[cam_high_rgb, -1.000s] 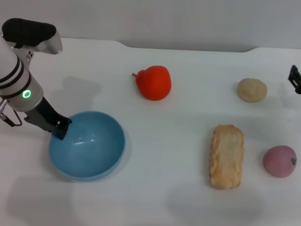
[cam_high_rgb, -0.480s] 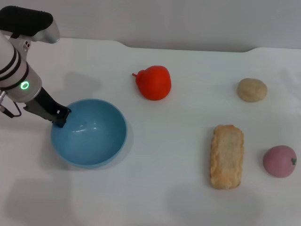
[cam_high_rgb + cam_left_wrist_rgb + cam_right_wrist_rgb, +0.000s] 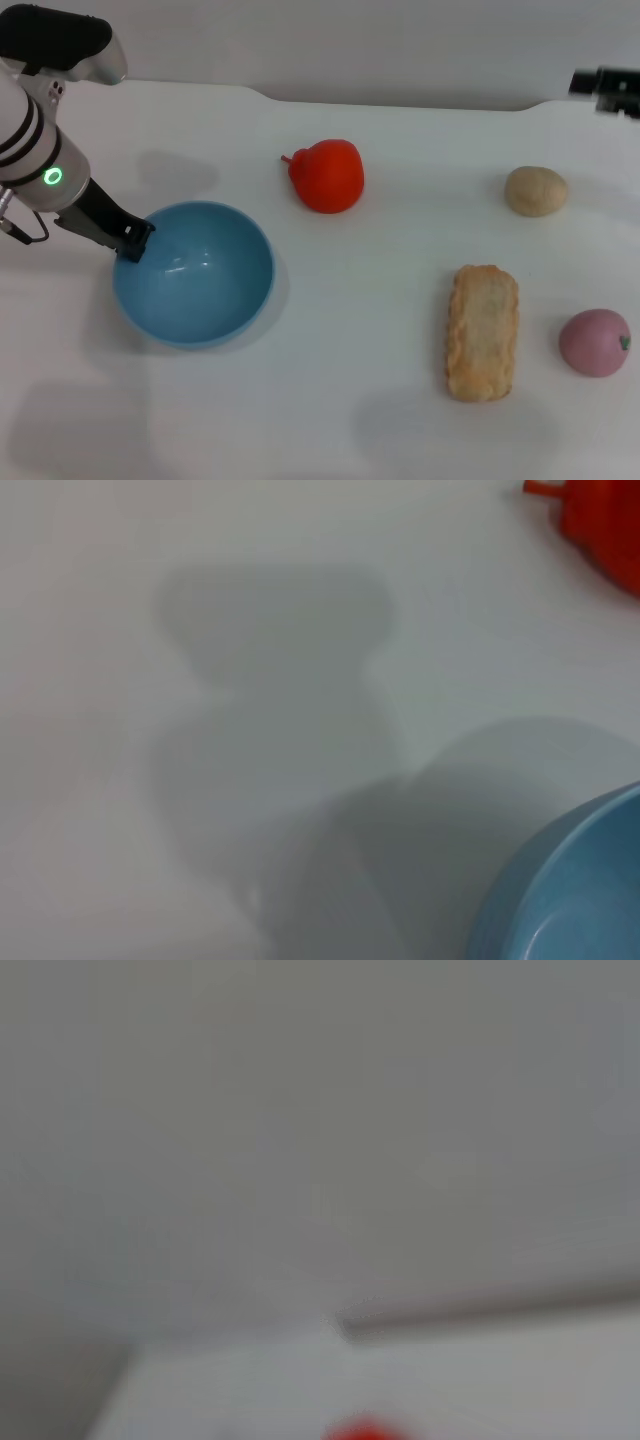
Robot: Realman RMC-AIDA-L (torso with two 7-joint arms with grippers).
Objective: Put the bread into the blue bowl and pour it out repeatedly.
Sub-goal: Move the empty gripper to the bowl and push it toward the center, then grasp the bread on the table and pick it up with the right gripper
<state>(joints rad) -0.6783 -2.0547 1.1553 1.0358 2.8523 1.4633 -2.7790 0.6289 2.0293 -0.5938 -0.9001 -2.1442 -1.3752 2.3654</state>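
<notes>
White counter (image 3: 150, 780) fills most of the view, crossed by soft shadows. The blue bowl's (image 3: 570, 900) rim curves in at one corner. A red object (image 3: 605, 525) peeks in at another.

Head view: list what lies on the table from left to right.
left gripper at the rim of the blue bowl → red fruit → bread → round beige ball → pink fruit. The right gripper shows at the far right edge.
</notes>
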